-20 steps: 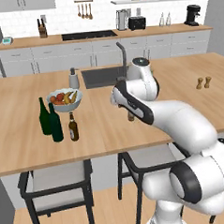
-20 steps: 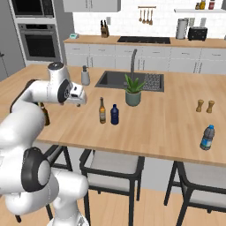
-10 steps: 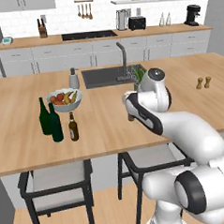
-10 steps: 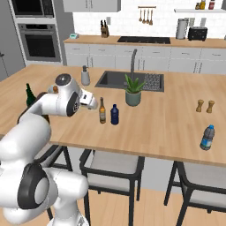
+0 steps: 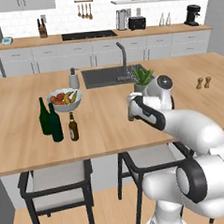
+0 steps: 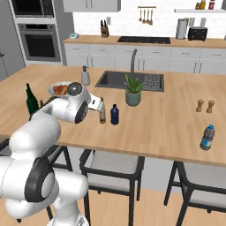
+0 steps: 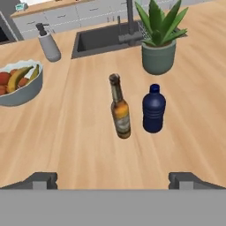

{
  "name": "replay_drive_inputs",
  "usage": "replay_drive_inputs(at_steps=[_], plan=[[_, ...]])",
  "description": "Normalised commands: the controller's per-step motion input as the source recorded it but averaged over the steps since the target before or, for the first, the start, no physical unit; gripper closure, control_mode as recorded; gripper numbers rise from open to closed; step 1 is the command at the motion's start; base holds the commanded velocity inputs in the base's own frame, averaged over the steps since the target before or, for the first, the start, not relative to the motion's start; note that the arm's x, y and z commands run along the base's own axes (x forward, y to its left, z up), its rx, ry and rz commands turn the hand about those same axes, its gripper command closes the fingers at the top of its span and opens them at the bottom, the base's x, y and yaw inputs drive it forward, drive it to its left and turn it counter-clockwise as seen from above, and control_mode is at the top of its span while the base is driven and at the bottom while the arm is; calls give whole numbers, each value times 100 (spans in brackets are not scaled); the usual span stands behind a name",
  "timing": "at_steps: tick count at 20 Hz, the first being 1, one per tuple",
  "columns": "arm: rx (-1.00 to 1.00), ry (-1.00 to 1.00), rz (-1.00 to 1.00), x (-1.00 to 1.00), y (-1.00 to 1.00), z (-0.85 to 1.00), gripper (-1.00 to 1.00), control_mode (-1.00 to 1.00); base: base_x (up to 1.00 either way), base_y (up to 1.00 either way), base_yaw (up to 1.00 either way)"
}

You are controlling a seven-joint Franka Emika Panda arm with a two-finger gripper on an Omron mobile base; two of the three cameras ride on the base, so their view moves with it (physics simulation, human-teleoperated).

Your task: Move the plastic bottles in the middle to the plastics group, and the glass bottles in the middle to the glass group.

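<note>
Kitchen island tabletop [image 5: 105, 128] carried, from left to right, two green wine bottles [image 5: 49, 120] with one brown bottle [image 5: 73, 127] standing just beside them, judged already sorted. Mid-tabletop, an amber beer bottle [image 7: 120, 108] and a dark blue plastic bottle [image 7: 153, 109] stood side by side, apart, still unsorted. The hand [image 7: 112, 178] hovered near them, fingers spread, empty. A blue bottle [image 6: 207, 137] waited far right.
</note>
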Motion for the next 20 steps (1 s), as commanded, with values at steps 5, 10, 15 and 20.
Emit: replay_drive_inputs(at_steps=[5,10,15,20], plan=[[0,5,0,37,0,11,-100,-100,0,0,0],[-5,0,0,37,0,0,-100,-100,0,0,0],[-5,0,0,38,0,-2,-100,-100,0,0,0],[-8,0,0,26,0,-21,-100,-100,0,0,0]])
